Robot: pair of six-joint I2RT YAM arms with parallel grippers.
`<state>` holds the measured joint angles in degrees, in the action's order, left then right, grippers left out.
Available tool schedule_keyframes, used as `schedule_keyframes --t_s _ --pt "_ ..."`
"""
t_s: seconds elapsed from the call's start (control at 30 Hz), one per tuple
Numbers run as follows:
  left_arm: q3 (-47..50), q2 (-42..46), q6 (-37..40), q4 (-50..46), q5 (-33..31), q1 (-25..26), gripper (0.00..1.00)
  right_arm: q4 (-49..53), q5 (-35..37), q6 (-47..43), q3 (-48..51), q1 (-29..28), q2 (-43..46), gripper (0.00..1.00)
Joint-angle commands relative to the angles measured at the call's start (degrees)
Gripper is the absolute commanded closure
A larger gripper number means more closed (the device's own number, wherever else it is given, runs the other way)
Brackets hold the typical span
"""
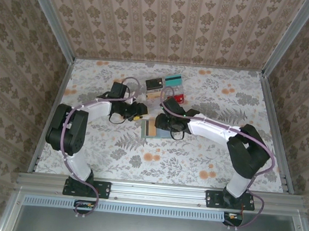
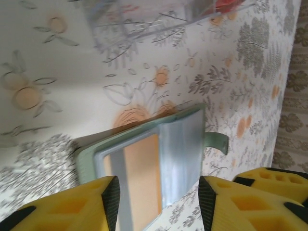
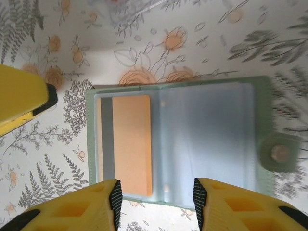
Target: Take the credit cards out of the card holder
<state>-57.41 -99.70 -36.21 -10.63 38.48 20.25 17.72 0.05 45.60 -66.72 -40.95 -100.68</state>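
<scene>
Card holder [image 1: 154, 129]: lies open and flat on the floral table [image 1: 102, 154], pale inner pockets facing up, between the two grippers. Holds an orange-yellow card [image 3: 130, 144] in the left-hand pocket as seen from the right wrist; carries a round snap tab [image 3: 279, 153] off the opposite edge.

Left gripper [image 2: 159, 202]: hovers over the holder with yellow fingers [image 2: 72, 209] apart, clamping nothing.

Right gripper [image 3: 156, 204]: hangs over the holder's back part, jaws likewise spread, gripping nothing.

Farther back on the table: dark card [image 1: 154, 83], teal card [image 1: 173, 79] and red card [image 1: 179, 98], all out of the holder, among small clear boxes [image 1: 155, 95]; cannot tell whether on them or beside them.
</scene>
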Motion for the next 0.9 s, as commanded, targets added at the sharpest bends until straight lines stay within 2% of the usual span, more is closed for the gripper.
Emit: schedule_keyframes --t_s 0.0,0.13,0.3,0.47,0.7,0.87 --pt "2.33 2.23 0.99 -1.79 -3.23 0.32 0.54 -3.52 -7.11 1.52 -3.33 1.63 -4.03 0.56" --pt "3.60 2.23 0.09 -0.88 -3.32 0.40 0.57 -5.61 -11.12 2.52 -3.95 3.06 -7.10 0.61" --pt "3.11 1.32 -0.61 -0.38 -3.26 1.44 0.63 -2.97 -12.28 3.94 -5.26 4.51 -10.20 0.66" --pt "2.68 -0.54 -2.89 1.25 -2.88 2.77 0.68 -4.72 -14.76 4.58 -5.18 4.91 -11.44 0.69" --pt "2.56 -1.79 -3.29 1.15 -4.19 3.48 0.70 -5.42 -15.91 4.32 -5.50 4.98 -12.21 0.71" --pt "2.59 -2.95 -3.61 1.46 -4.06 3.46 0.72 -5.48 -16.85 4.19 -5.69 5.26 -13.39 0.75"
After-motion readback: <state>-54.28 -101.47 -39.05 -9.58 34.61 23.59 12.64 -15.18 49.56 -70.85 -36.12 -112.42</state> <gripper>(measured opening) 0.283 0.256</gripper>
